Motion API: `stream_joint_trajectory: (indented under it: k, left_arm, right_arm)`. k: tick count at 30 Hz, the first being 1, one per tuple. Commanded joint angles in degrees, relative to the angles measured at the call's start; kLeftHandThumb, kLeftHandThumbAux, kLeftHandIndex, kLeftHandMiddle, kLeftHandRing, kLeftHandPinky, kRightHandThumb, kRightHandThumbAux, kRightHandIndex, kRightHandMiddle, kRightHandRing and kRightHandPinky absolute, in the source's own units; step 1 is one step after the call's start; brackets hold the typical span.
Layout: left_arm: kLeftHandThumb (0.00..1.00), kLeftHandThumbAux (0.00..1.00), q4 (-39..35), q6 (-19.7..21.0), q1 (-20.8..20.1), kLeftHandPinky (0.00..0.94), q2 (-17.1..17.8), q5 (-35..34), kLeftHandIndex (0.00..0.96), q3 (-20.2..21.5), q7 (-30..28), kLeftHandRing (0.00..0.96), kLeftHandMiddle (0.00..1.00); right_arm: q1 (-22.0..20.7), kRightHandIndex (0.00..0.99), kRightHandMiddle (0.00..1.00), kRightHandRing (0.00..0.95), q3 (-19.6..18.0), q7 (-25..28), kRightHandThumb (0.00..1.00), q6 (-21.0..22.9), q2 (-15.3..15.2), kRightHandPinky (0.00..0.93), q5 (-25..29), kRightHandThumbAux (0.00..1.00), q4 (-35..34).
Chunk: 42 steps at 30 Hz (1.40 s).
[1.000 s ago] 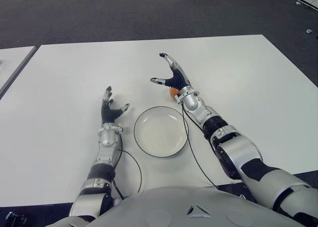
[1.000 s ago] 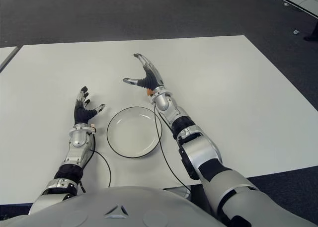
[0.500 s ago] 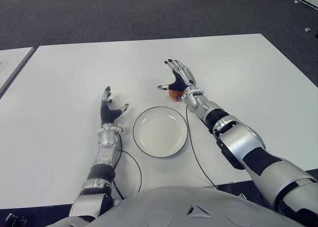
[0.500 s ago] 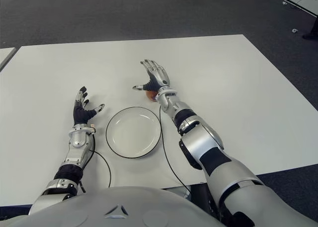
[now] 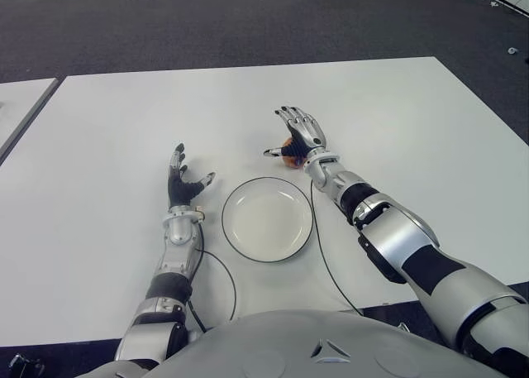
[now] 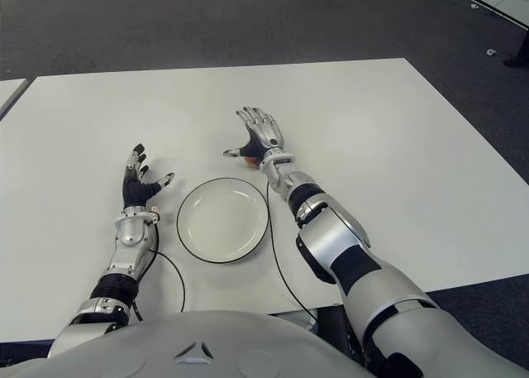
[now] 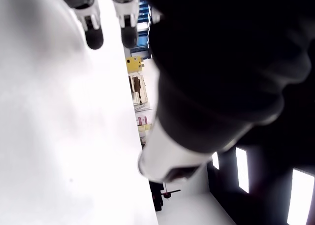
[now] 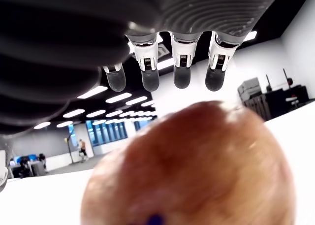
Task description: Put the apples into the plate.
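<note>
My right hand point(image 5: 299, 135) is hovering over the apple point(image 5: 288, 153), fingers point(image 8: 148, 70) spread wide and extended above it, gripping nothing. The apple is sitting on the white table point(image 5: 430, 122), just beyond the far rim of the plate point(image 5: 267, 219) and slightly to its right, apart from it. In my right wrist view the apple is filling the lower part, reddish-orange, with four fingertips hanging over it and clear space between them and the fruit. The plate is lying bare between my two arms. My left hand point(image 5: 183, 181) is showing left of the plate, fingers loosely open, holding nothing.
</note>
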Motion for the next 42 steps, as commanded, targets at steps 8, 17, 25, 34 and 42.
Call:
stream_joint_trajectory:
  k: [8,17,25,34,42]
  left_arm:
    - [0.118,0.558,1.9,2.6,1.4,0.010,-0.4,-0.3,0.000,0.0,-0.7,0.000,0.000]
    - [0.112,0.555,1.3,3.1,1.3,0.012,-0.4,-0.3,0.000,-0.1,-0.8,0.000,0.000]
    - [0.110,0.545,1.0,2.3,1.4,0.021,-0.5,0.0,0.000,-0.1,-0.3,0.000,0.000]
    - [0.111,0.542,1.8,2.1,1.3,0.023,0.0,-0.1,0.000,0.0,-0.5,0.000,0.000]
    - [0.105,0.538,1.7,2.2,1.1,0.024,-0.2,0.1,0.000,-0.1,-0.2,0.000,0.000]
  right_arm:
    - [-0.8,0.000,0.011,0.000,-0.3,-1.6,0.001,1.2,-1.6,0.000,0.4,0.445,0.3]
    - [-0.6,0.000,0.014,0.000,-0.4,-1.4,0.001,1.0,-2.0,0.000,0.7,0.468,0.1]
    - [0.0,0.000,0.013,0.000,-0.4,-1.1,0.007,0.9,-2.3,0.000,0.7,0.483,-0.1]
    - [0.9,0.000,0.016,0.000,-0.6,-0.7,0.010,0.7,-3.0,0.000,1.0,0.484,0.1]
    - [1.7,0.000,0.009,0.000,-0.4,0.6,0.010,0.8,-2.9,0.000,0.9,0.484,0.4]
